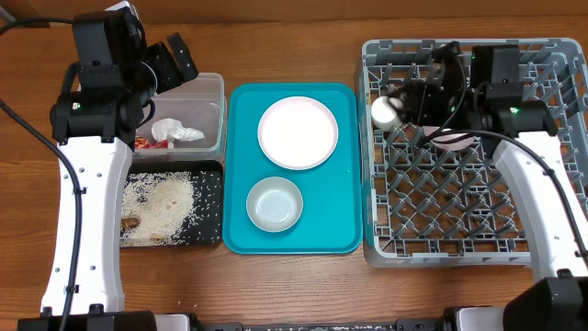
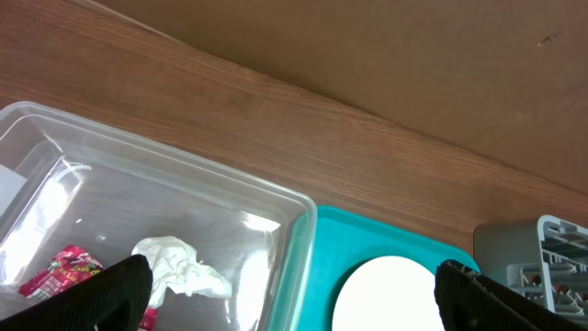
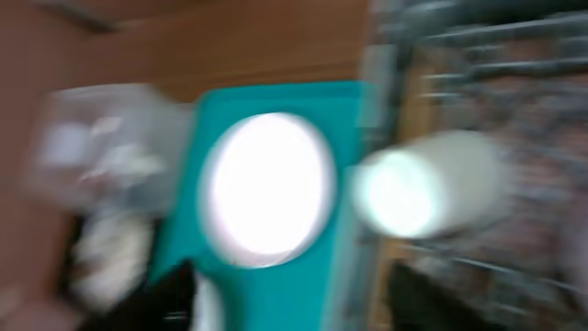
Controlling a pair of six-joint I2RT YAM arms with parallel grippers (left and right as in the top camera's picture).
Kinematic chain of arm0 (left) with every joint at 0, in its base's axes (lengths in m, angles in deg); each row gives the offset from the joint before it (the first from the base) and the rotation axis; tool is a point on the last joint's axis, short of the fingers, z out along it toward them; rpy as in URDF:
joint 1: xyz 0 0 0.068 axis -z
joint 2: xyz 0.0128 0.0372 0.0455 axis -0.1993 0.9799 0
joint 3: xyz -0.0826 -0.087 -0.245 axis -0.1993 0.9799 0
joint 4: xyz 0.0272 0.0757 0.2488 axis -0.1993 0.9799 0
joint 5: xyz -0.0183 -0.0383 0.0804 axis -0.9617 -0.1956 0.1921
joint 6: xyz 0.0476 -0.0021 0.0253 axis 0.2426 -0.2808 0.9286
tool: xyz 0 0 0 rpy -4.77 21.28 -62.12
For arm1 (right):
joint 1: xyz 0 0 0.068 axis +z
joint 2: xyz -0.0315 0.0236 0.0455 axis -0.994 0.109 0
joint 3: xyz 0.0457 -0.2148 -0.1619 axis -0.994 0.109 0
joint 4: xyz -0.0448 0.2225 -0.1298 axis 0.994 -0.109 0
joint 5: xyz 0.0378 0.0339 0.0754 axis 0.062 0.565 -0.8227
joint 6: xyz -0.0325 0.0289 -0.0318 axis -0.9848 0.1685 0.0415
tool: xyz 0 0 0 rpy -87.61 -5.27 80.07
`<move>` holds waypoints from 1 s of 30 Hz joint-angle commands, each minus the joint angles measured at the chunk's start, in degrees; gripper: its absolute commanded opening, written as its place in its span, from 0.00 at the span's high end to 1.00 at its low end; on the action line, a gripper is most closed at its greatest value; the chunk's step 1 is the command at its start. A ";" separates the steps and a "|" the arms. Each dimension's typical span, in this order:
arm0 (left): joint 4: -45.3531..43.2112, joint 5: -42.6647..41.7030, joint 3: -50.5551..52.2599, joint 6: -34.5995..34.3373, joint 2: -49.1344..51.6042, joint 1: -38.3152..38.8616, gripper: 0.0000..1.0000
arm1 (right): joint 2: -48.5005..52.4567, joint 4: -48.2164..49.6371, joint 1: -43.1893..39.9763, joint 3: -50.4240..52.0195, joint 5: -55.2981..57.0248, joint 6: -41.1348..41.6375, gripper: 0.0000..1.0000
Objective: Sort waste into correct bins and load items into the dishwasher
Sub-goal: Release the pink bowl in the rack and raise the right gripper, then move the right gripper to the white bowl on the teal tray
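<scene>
The white cup (image 1: 384,110) stands at the left edge of the grey dish rack (image 1: 459,221), just off the fingertips of my right gripper (image 1: 415,92). The right wrist view is blurred. It shows the cup (image 3: 423,184) ahead of the open, empty jaws (image 3: 303,299). The pale plate (image 1: 297,131) and white bowl (image 1: 274,203) sit on the teal tray (image 1: 344,175). My left gripper (image 1: 175,64) hangs open and empty above the clear tub (image 1: 213,92), which holds the white tissue (image 2: 179,267) and the red candy wrapper (image 2: 64,271). Rice scraps (image 1: 161,207) lie in the black tray (image 1: 213,230).
The teal tray lies between the two bins and the rack. A pale pink piece (image 1: 450,140) shows under the right arm in the rack. Bare wooden table (image 1: 303,294) runs along the front, and a brown board (image 2: 413,55) stands behind the tub.
</scene>
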 commanded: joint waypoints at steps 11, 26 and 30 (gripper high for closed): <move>-0.17 0.79 -0.50 0.87 0.07 0.39 0.00 | 0.04 -4.66 19.69 -0.55 -9.20 2.69 0.03; -0.17 0.76 -0.50 0.85 0.07 0.39 0.00 | 3.13 -2.91 49.96 0.11 34.23 16.63 0.78; -0.17 0.79 -0.50 0.87 0.07 0.39 0.00 | 5.77 -0.85 52.98 0.11 35.45 16.63 0.78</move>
